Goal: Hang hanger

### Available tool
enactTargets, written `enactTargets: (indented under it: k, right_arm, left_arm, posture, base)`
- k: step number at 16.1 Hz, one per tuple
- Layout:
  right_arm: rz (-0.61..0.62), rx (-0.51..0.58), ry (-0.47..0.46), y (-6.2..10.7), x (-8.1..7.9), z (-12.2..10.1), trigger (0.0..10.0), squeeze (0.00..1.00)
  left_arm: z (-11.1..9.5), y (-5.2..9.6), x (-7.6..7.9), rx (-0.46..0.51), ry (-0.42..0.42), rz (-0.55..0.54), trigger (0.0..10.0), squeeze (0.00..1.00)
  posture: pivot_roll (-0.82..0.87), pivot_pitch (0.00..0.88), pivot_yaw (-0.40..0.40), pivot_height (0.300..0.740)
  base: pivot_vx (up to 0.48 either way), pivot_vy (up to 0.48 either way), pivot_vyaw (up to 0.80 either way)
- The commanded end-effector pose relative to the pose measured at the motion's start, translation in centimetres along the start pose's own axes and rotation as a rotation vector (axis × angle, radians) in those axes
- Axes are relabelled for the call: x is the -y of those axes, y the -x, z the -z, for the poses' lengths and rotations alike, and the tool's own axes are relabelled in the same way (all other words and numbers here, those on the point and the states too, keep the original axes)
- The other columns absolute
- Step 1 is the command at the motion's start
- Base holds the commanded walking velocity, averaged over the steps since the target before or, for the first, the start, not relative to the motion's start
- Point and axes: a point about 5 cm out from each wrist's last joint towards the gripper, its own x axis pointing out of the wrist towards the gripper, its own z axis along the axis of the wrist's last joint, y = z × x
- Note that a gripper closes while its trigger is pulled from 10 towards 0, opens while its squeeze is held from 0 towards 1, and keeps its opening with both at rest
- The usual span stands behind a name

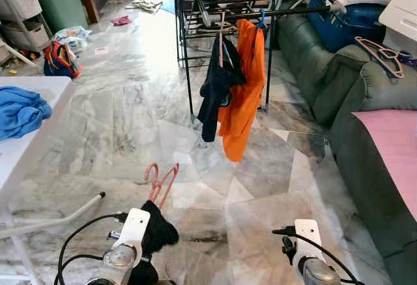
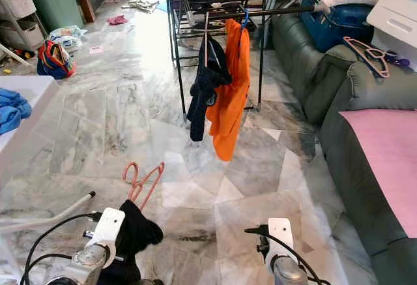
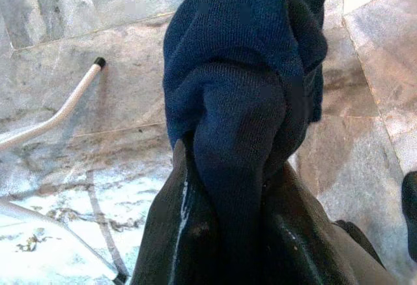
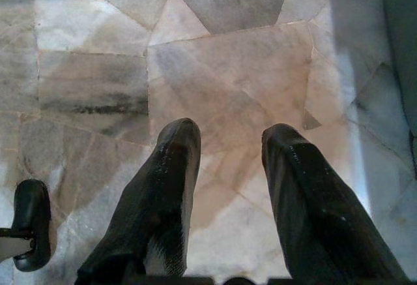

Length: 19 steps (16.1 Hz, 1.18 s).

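Left gripper (image 3: 228, 187) clamped tight on a dark navy garment (image 3: 247, 70), with a pink hanger (image 1: 159, 182) poking up out of the bundle.

Its black fingers (image 3: 176, 233) pinch the knitted cloth between them, low over the marble floor (image 1: 130, 115) and well short of the black drying rack (image 1: 195, 30). The right gripper (image 4: 225, 148) hovers beside it over bare tiles, fingers spread apart and holding nothing. On the drying rack's front rail hang an orange shirt (image 1: 247, 96) and a dark garment (image 1: 215, 89), touching each other. To the right of the rack stands a grey-green sofa (image 1: 352, 102) with another pink hanger (image 1: 381, 55) lying on its arm. Left of the rack, nearer the robot, blue cloth (image 1: 19, 112) rests on a white table (image 1: 26, 148).
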Motion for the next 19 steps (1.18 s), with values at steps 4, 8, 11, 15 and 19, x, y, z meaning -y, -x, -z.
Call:
enactTargets:
  k: [4,8,11,15,19]
  right_arm:
    - [-0.012,-0.015,0.002,0.0,-0.3,0.1,2.1,0.0]
    - [-0.018,-0.018,0.011,0.0,-0.6,0.2,0.0,0.0]
    - [-0.02,-0.02,0.004,0.0,-0.6,0.3,10.0,0.0]
    - [-0.019,-0.037,-0.044,0.0,-0.7,0.4,10.0,0.0]
    - [-0.013,-0.047,-0.084,0.0,-0.7,0.5,10.0,0.0]
  left_arm:
    - [-0.2,-0.1,0.3,-0.006,-0.007,0.002,10.0,0.0]
    - [-0.1,-0.1,0.3,-0.015,-0.019,0.002,10.0,0.0]
    - [0.4,0.0,0.3,-0.028,-0.028,0.004,10.0,0.0]
    - [0.7,0.1,0.2,-0.038,-0.034,0.002,10.0,0.0]
    - [0.9,0.1,0.0,-0.048,-0.022,-0.004,10.0,0.0]
  posture:
    - [-0.02,0.015,-0.005,0.74]
    - [-0.02,0.012,-0.002,0.74]
    - [-0.02,0.015,0.0,0.74]
    - [-0.02,0.012,0.001,0.74]
    - [-0.02,0.01,0.005,0.74]
  base:
    - [0.0,0.0,0.0]
    - [0.0,0.0,0.0]
    - [0.0,0.0,0.0]
    - [0.0,0.0,0.0]
    - [0.0,0.0,0.0]
